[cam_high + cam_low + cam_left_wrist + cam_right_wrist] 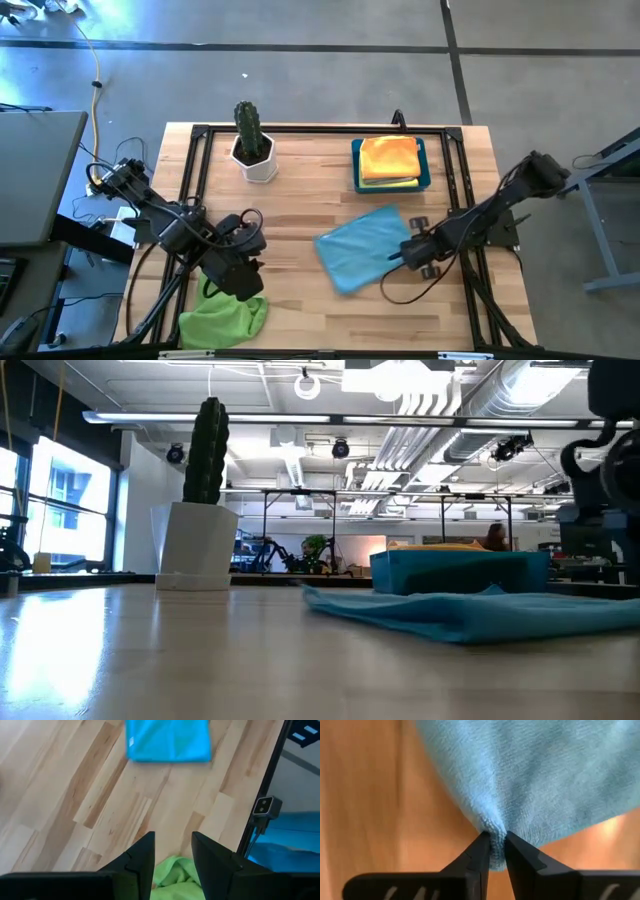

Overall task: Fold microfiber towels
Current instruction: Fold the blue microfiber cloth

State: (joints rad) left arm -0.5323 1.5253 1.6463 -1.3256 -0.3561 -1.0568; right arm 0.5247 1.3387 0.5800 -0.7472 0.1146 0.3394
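The pale butcher-block wooden table (300, 210) fills the near foreground of the low view and carries everything else, edged by a thin black metal frame (195, 160).

The two dark arms reach in from opposite sides. The left gripper (172, 852) hangs high over the table's front-left part, its fingers standing apart with nothing between them, directly above a crumpled lime green microfiber towel (225, 318) that lies bunched at the front-left edge. The right gripper (494, 851) is down at the right side of the light blue microfiber towel (362, 250), and its two fingers are pinched on a small fold of that cloth's edge, which bulges up between the tips.

The light blue towel lies flat and slightly skewed in the middle-right of the table, well apart from the green one.

Behind it, near the back-right corner, sits a rigid blue plastic bin (427, 172) holding folded towels: an orange microfiber towel (388, 155) on top, with a yellow microfiber towel (392, 182) showing beneath it at the front.

At the back left stands a tall green cactus (247, 128) in a white faceted pot (255, 163), upright and well clear of both arms.
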